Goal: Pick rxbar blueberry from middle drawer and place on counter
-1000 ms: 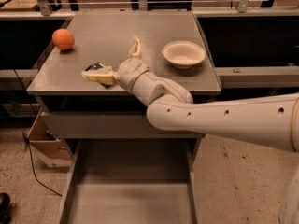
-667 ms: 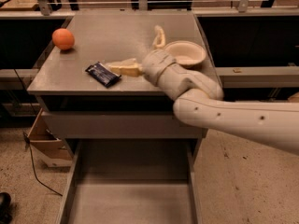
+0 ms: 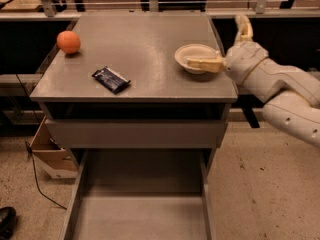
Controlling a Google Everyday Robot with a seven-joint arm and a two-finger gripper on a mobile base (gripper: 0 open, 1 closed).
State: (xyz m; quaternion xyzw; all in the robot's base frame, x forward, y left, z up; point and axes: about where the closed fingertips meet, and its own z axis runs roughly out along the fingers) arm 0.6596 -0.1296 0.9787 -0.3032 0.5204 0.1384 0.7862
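Note:
The rxbar blueberry [image 3: 111,79], a dark shiny wrapper, lies flat on the counter [image 3: 140,39] at its front left. The gripper [image 3: 216,40] is open and empty at the counter's right edge, far to the right of the bar. One finger [image 3: 202,63] reaches over the white bowl and the other points up. The middle drawer [image 3: 142,209] stands pulled out below, and its grey floor shows nothing on it.
An orange ball [image 3: 68,42] sits at the counter's left edge. A white bowl [image 3: 195,55] stands at the right of the counter under the gripper's finger. A cardboard box [image 3: 47,151] and a cable lie on the floor at the left. Shelving runs behind.
The gripper moved away from the bar on the counter's left part and swung right, past the bowl to the counter's right edge. The bar stays where it was.

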